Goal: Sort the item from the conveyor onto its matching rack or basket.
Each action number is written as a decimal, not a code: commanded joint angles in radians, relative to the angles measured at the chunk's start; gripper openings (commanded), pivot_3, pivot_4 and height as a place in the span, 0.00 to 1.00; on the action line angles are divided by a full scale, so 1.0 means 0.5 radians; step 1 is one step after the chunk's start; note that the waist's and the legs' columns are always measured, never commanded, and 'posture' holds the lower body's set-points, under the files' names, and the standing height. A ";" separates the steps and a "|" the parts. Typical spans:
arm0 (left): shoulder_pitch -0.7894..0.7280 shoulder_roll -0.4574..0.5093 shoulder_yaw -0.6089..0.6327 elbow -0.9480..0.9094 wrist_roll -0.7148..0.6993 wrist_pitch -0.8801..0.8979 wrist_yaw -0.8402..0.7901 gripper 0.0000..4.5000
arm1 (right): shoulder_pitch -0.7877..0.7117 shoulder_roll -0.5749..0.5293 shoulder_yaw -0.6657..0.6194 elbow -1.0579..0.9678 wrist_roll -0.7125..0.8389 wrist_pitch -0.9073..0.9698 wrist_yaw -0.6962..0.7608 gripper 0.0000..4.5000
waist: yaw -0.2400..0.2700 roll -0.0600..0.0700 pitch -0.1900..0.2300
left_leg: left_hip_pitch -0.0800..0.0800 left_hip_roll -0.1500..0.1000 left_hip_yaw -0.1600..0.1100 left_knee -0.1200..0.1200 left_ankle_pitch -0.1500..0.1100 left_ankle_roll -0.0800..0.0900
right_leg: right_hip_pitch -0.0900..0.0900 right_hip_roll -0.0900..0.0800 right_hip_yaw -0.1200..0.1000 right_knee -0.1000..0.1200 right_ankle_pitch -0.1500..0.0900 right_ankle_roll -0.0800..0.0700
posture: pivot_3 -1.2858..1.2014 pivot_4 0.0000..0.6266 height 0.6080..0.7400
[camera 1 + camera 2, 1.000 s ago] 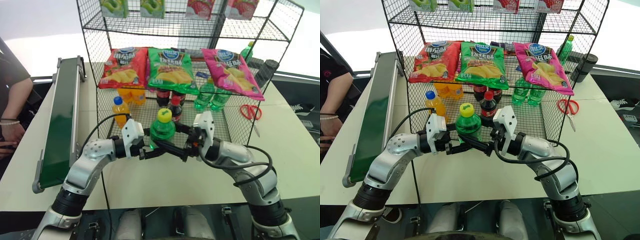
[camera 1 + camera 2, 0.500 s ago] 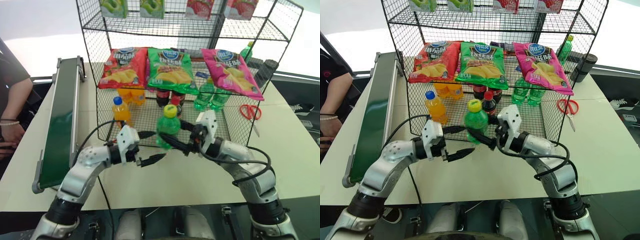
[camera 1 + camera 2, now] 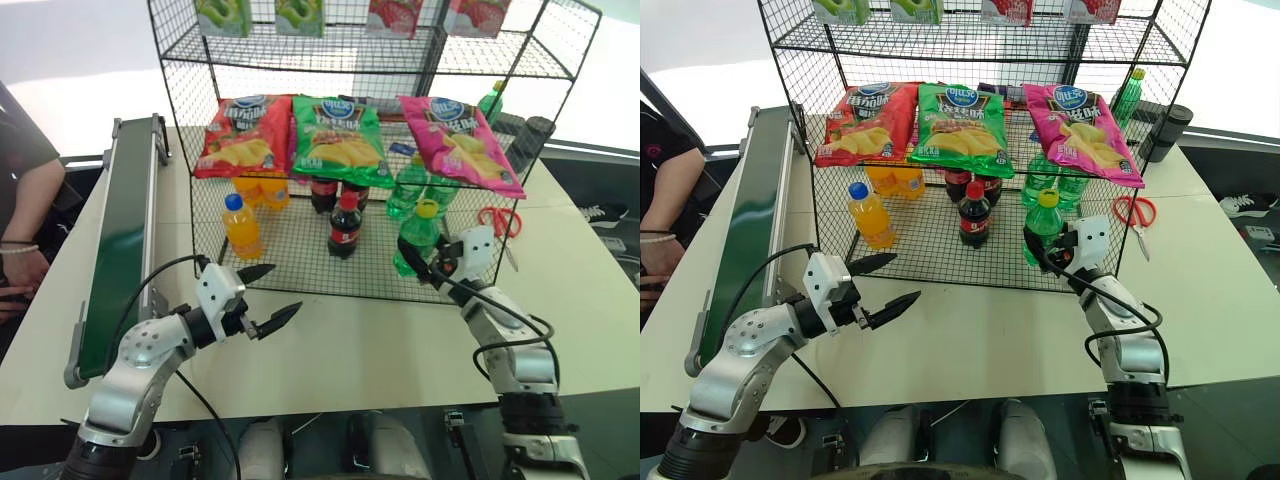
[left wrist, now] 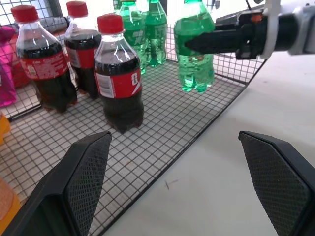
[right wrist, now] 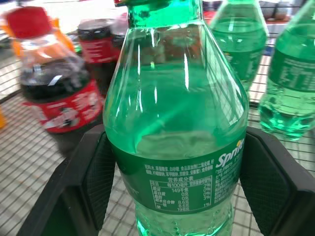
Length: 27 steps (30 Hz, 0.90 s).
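Left eye view shows a pale, cream-coloured table (image 3: 330, 350) with a smooth matte top; along its left side runs the conveyor (image 3: 120, 250), a dark-green belt between grey metal rails; beyond the belt a person's arm (image 3: 30, 215) rests at the table's edge, a bracelet on the wrist; the room behind is bright and washed out, with dark floor visible past the right edge of the table.

On the table stands the rack (image 3: 300, 60), a black wire-mesh unit open at the front; its middle tier carries a red chip bag (image 3: 240, 135), a green chip bag (image 3: 340, 140) and a pink chip bag (image 3: 458, 140); on the bottom mesh stand an orange bottle (image 3: 240, 226), a cola bottle (image 3: 345, 226) and green bottles (image 3: 408, 185) further back; red-handled scissors (image 3: 497, 222) lie on the table just right of the rack.

The right gripper (image 3: 432, 262) is clamped on the soda bottle (image 3: 418, 238), yellow cap up, holding it upright just above the front right part of the bottom mesh; in the left wrist view the bottle's base hangs clear of the wire; the left gripper (image 3: 268, 296) hovers over bare table in front of the rack, fingers spread wide and holding nothing.
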 commanded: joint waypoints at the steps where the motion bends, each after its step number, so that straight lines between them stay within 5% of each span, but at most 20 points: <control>1: -0.034 0.004 -0.018 -0.103 -0.015 0.013 0.007 0.98 | -0.134 0.027 -0.083 0.132 -0.048 -0.217 -0.083 0.67 | 0.000 0.000 0.000 | 0.000 0.000 0.000 0.000 0.000 0.000 | 0.000 0.000 0.000 0.000 0.000 0.000 | 0.52 0.24 0.97; 14: -0.054 0.017 -0.007 -0.105 -0.008 0.049 0.009 0.98 | -0.267 0.069 -0.089 0.517 -0.083 -0.450 -0.051 0.67 | -0.001 0.001 0.000 | 0.001 0.001 0.001 0.000 0.000 -0.001 | 0.001 0.000 0.002 0.000 0.000 0.000 | 0.52 0.24 0.97; 16: -0.057 0.017 0.006 -0.105 -0.008 0.053 0.018 1.00 | -0.259 0.071 -0.083 0.532 -0.079 -0.459 -0.028 0.91 | -0.001 0.001 0.000 | 0.001 0.001 0.001 0.000 0.000 -0.001 | 0.001 0.000 0.002 0.000 0.000 0.000 | 0.52 0.24 0.97; 18: -0.049 0.018 0.015 -0.107 0.000 0.048 0.028 1.00 | -0.250 0.066 -0.073 0.531 -0.089 -0.469 -0.013 0.98 | -0.002 0.001 0.000 | 0.001 0.001 0.001 0.000 0.000 -0.001 | 0.001 0.000 0.002 0.000 0.000 0.000 | 0.52 0.24 0.97; 27: -0.074 -0.005 0.033 -0.076 0.013 0.047 0.080 1.00 | -0.176 -0.033 -0.066 0.499 -0.154 -0.510 0.054 0.98 | 0.002 0.001 -0.001 | 0.002 0.001 0.001 0.000 0.001 -0.001 | 0.002 -0.001 0.003 0.000 0.000 0.000 | 0.52 0.24 0.97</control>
